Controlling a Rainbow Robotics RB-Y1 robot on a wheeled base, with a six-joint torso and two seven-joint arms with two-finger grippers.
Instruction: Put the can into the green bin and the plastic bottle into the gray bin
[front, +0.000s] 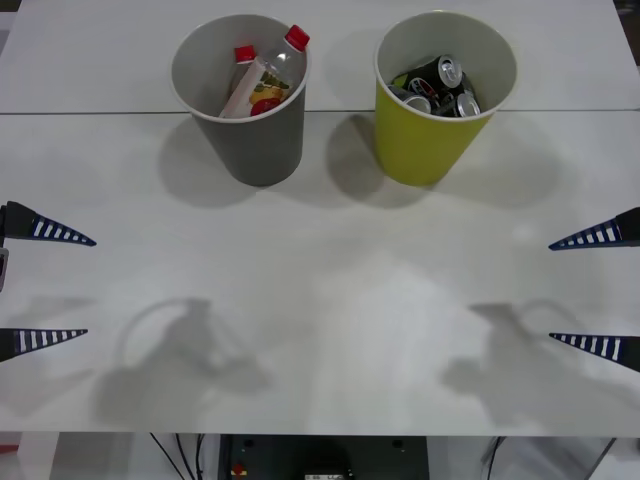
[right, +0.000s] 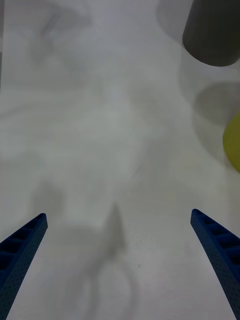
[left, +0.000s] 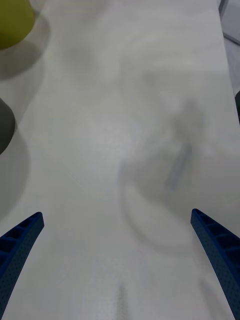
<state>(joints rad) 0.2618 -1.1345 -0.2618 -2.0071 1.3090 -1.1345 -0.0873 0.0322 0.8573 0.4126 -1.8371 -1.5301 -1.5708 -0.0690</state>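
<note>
The gray bin stands at the back left of the table. Inside it the plastic bottle leans with its red cap up, beside a second red-capped bottle. The green bin stands to its right and holds several black cans. My left gripper is open at the table's left edge with nothing between its fingers. My right gripper is open at the right edge, also holding nothing. Both are well short of the bins. The right wrist view shows the right gripper, the gray bin and the green bin. The left wrist view shows the left gripper, the green bin and the gray bin.
The white table runs bare between the grippers, with only arm shadows on it. A seam crosses it behind the bins. Cables and the robot's base show below the front edge.
</note>
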